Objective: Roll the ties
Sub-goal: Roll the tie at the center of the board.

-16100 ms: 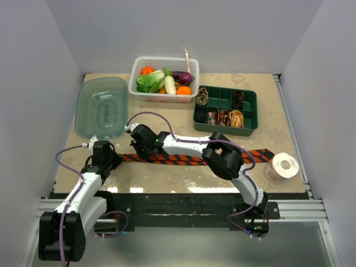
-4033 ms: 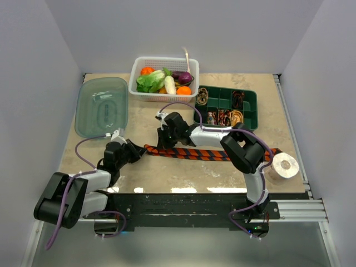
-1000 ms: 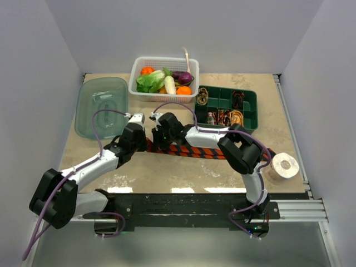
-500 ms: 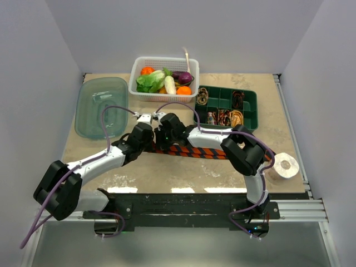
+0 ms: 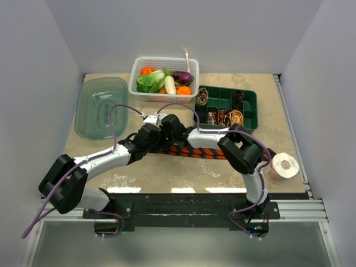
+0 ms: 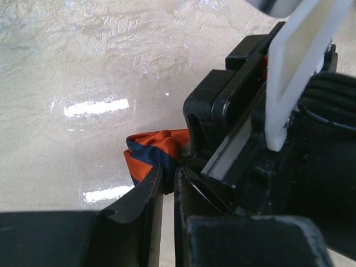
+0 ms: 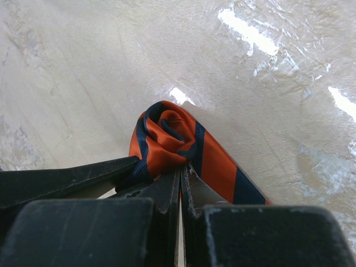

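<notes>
Right wrist: tie [image 7: 167, 139] at end effector [image 7: 179, 171] tips

A big pale desk [image 5: 167, 178] with shiny spots fills the middle. At the back of it sits a white basket [image 5: 161, 98] with holes in its sides. Inside are green leaves [image 5: 149, 81], a white radish [image 5: 169, 85], a purple eggplant [image 5: 182, 77] and two orange fruits [image 5: 147, 70]. To the left of the basket lies a see-through blue-green tub [image 5: 100, 105]. To the right of the basket is a dark green tray [image 5: 253, 111] split into little boxes. A white tape roll [image 5: 282, 166] sits near the right edge of the desk. Plain grey walls [image 5: 183, 28] stand all around.
</notes>
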Motion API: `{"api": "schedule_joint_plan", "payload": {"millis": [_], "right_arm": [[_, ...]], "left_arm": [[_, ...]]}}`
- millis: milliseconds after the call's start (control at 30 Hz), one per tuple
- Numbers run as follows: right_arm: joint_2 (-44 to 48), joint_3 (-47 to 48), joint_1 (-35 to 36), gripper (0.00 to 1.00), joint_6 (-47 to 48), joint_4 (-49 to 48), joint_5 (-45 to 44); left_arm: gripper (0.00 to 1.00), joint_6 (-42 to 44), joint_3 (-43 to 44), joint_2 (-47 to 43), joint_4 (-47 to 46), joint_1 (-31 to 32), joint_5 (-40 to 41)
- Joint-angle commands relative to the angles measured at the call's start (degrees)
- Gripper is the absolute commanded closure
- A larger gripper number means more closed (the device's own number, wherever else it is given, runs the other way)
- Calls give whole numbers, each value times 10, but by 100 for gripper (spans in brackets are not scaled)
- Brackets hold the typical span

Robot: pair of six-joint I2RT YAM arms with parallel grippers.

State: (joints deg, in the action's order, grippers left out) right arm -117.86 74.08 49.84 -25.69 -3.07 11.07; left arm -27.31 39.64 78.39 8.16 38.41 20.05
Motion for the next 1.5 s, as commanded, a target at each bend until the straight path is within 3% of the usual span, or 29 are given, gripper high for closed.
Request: {"api": "schedule_joint_plan", "payload": {"millis": [0, 500, 600, 733, 833, 1467], "right_arm": [[34, -18, -6, 100, 6, 8, -26], [107, -47, -45, 100, 35, 61, -73], [105, -47, -49, 100, 38, 63, -70], [107, -54, -53, 100, 38, 56, -62], [117, -62, -54, 100, 42, 43, -57], [88, -59, -54, 100, 59, -57, 95]], "left_arm": [[100, -1, 26, 9, -3, 12, 16], [100, -2, 66, 86, 7, 40, 31], [86, -3, 75, 101, 4, 44, 18], [57, -10, 73, 106, -11, 46, -1], [51, -14, 64, 96, -24, 45, -13], [51, -24, 31, 81, -66, 45, -62]]}}
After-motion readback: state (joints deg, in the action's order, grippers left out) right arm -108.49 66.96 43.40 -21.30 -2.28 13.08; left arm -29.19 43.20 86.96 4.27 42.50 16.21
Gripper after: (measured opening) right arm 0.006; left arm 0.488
